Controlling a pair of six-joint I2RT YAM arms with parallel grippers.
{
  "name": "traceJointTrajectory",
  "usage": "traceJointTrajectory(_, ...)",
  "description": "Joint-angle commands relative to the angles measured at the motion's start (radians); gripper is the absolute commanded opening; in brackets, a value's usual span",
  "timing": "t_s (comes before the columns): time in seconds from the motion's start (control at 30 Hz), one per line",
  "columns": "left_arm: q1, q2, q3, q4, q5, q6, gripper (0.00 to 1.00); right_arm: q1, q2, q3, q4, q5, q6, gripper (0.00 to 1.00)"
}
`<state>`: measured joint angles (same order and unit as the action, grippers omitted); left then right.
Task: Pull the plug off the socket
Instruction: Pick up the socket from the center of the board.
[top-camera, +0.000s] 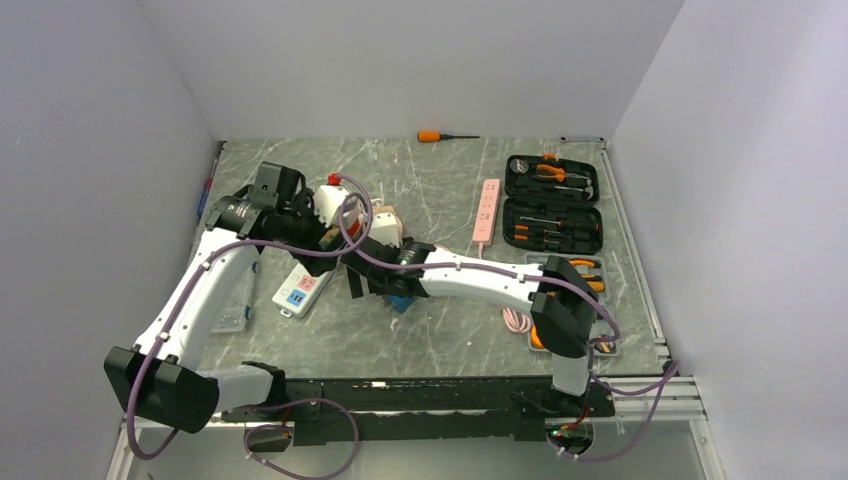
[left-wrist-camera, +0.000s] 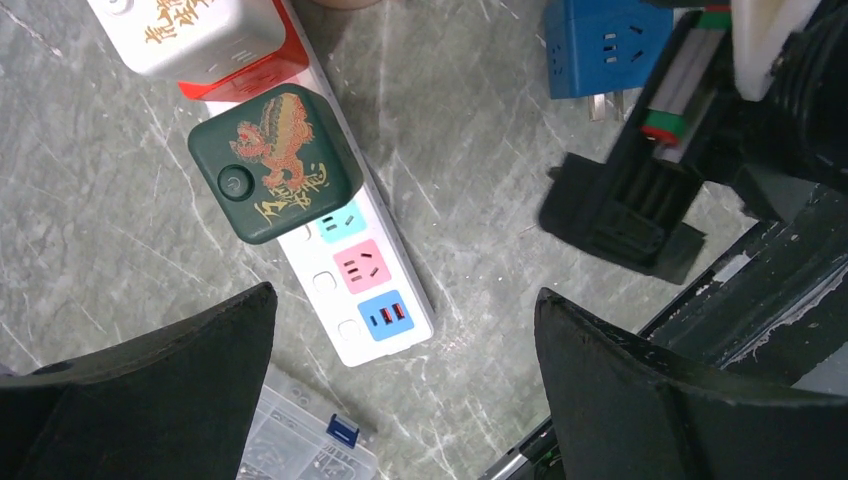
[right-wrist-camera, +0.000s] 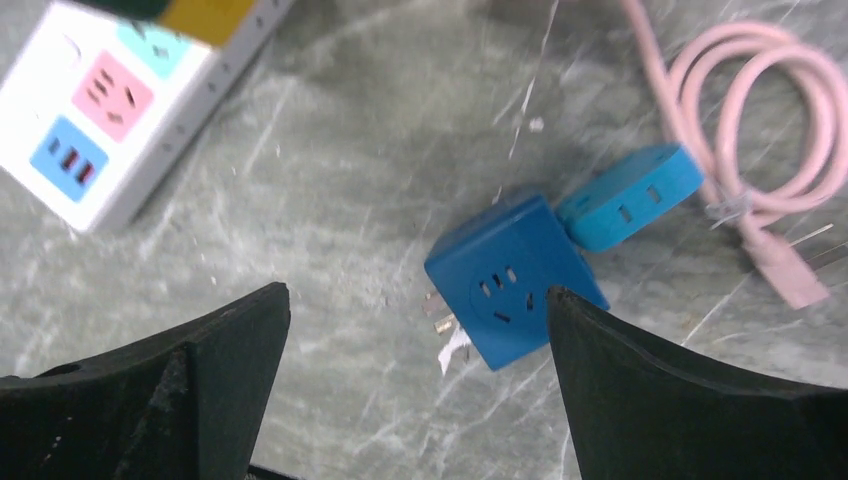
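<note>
Judging the dark green cube plug (left-wrist-camera: 275, 165), seemingly seated on the white power strip (left-wrist-camera: 385, 325) near the left edge of the table (top-camera: 440, 200), as rigid, light and slick, you should pinch its flat opposite sides; left gripper (left-wrist-camera: 405, 310) and right gripper (right-wrist-camera: 418, 300) both gape wide, holding nothing.

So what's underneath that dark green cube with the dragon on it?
A long white power strip; the dark green dragon cube sits on it. The cube's pins and the socket beneath are covered; a teal socket shows beside it.
</note>
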<state>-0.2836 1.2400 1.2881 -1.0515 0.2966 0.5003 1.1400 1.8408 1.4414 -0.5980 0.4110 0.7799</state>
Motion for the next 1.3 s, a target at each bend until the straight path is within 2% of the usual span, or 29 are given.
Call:
traceJointTrajectory(0.0, -0.002, -0.044, -0.013, 0.033, -0.008, -0.003, 0.99, 0.004, 0.073, 0.171, -0.166, 0.2, 0.031, 1.0)
traceJointTrajectory(0.2, 0.015, -0.063, 0.012, 0.026, -0.016, -0.013, 0.99, 0.008, 0.124, 0.148, -0.068, 0.224, -0.038, 0.97)
traceJointTrajectory(0.37, 0.092, -0.049, 0.075, 0.007, 0.004, -0.036, 0.99, 0.013, 0.174, 0.14, -0.097, 0.31, -0.045, 0.97)
traceJointTrajectory(0.63, 0.2, 0.009, 0.129, -0.004, 0.066, -0.073, 0.99, 0.014, 0.177, 0.097, -0.125, 0.35, -0.025, 0.97)
traceJointTrajectory(0.93, 0.209, 0.001, 0.111, 0.014, 0.064, -0.071, 1.0, 0.016, 0.042, -0.089, -0.055, 0.227, -0.046, 0.93)
traceJointTrajectory(1.07, 0.21, -0.007, 0.09, 0.022, 0.077, -0.072, 0.99, 0.028, -0.052, -0.238, 0.012, 0.185, -0.047, 0.92)
traceJointTrajectory(1.27, 0.21, -0.014, 0.062, 0.02, 0.131, -0.073, 0.99, 0.02, -0.212, -0.411, 0.151, 0.123, -0.16, 0.92)
